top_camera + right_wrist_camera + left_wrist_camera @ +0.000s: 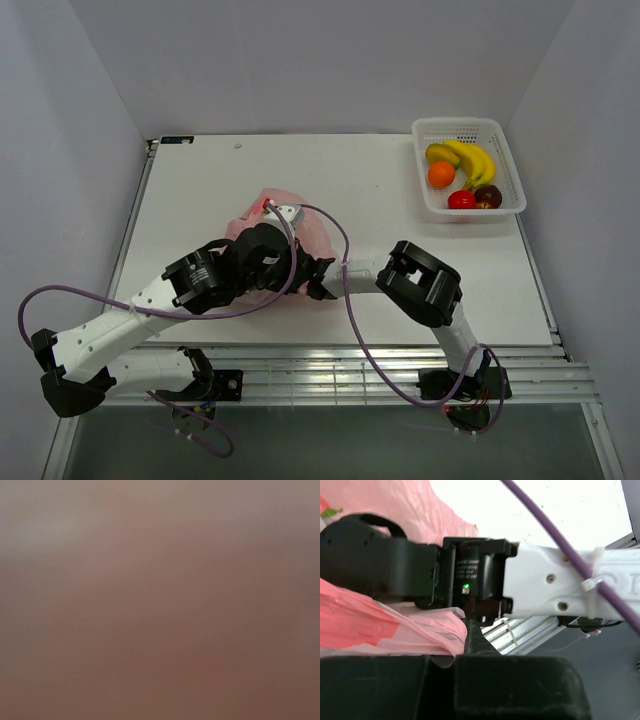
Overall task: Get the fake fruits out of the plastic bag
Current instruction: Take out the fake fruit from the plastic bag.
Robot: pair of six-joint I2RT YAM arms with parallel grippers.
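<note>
1. Top view: the pink plastic bag (pixel 312 234) lies mid-surface (pixel 200 180), mostly under the left arm (pixel 200 282). The right gripper (pixel 318 282) meets the bag's near edge, its fingers hidden. Well apart, the fake fruits (pixel 462 178) (bananas, an orange, a red one, a dark one) sit in the white basket (pixel 507 172).
2. Left wrist: the left gripper (pixel 472 645) shows only as dark shapes beside the bag, but it is closed.
3. Right wrist: a pinkish blur, perhaps bag film against the lens. That gripper's state cannot be told.
</note>
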